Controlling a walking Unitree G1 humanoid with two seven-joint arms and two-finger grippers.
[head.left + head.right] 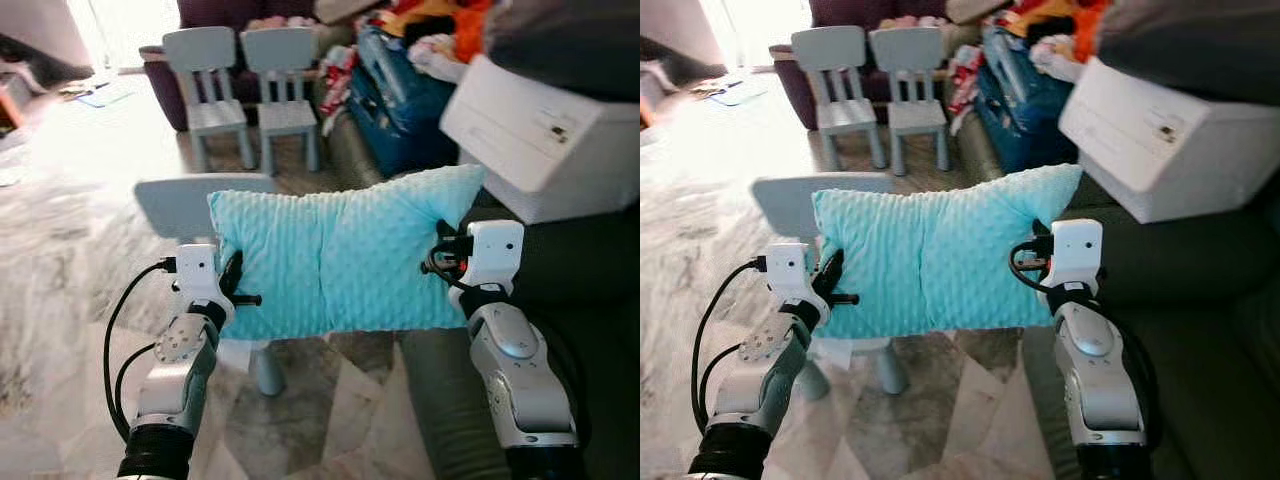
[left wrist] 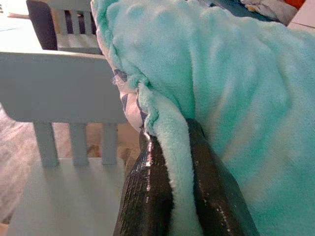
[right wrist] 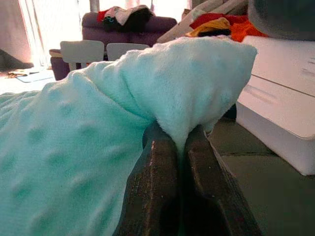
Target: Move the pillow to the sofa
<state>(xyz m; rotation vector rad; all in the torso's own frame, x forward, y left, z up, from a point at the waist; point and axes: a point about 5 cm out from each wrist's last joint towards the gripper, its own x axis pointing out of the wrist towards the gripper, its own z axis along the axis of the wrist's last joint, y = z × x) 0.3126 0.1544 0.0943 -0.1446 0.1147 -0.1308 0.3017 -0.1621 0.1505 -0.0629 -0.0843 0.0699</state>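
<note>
A light turquoise dotted pillow [image 1: 340, 255] hangs in the air between my two arms, above a small grey chair [image 1: 185, 205]. My left gripper [image 1: 232, 283] is shut on the pillow's left edge; in the left wrist view the fabric edge [image 2: 172, 162] is pinched between the black fingers [image 2: 147, 196]. My right gripper [image 1: 443, 250] is shut on the pillow's right edge, and its fingers [image 3: 155, 191] clamp the corner [image 3: 197, 83]. The dark grey sofa [image 1: 590, 290] lies to the right, its seat just beyond the right arm.
A white box [image 1: 545, 135] sits on the sofa. Behind it lie piled clothes and a blue bag [image 1: 400, 105]. Two more small grey chairs [image 1: 245, 90] stand ahead on the marble floor [image 1: 60, 260], before a dark purple sofa [image 3: 123, 24].
</note>
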